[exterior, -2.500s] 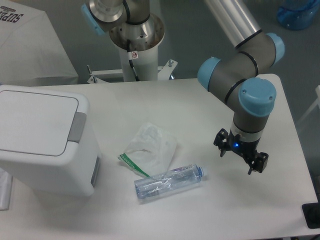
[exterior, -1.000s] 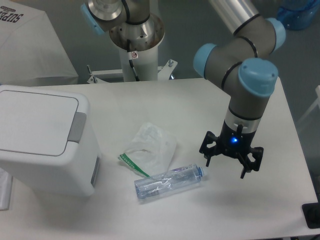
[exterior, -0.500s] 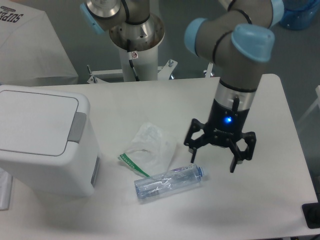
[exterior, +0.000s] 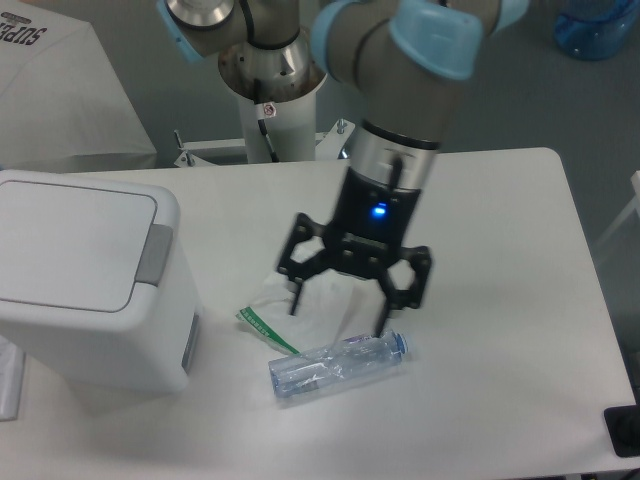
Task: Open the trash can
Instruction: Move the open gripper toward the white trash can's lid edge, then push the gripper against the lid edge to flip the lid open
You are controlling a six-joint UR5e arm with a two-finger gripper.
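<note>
- Far left on the white table [exterior: 500,200] sits the trash can [exterior: 85,275], a big white boxy bin with rounded corners. Its flat lid lies level and closed, with a grey push tab on the lid's right edge and another grey patch lower down on the right side wall.
- Just right of the bin, a thin white plastic bag [exterior: 325,305] lies crumpled on the tabletop, with a green-printed strip sticking out at its lower left edge. Much of the bag is hidden behind the claw.
- Below the bag, a clear plastic bottle [exterior: 335,365] lies on its side, its blue cap pointing right and slightly up.
- The gripper [exterior: 338,308] hangs over the bag, well apart from the bin. Its two black fingers are spread wide and point down, with nothing between them. A blue light glows on the wrist just above.
- The arm [exterior: 405,110] rises from there up to pale blue joint caps at the top of the view, and its pedestal base stands behind the table.
</note>
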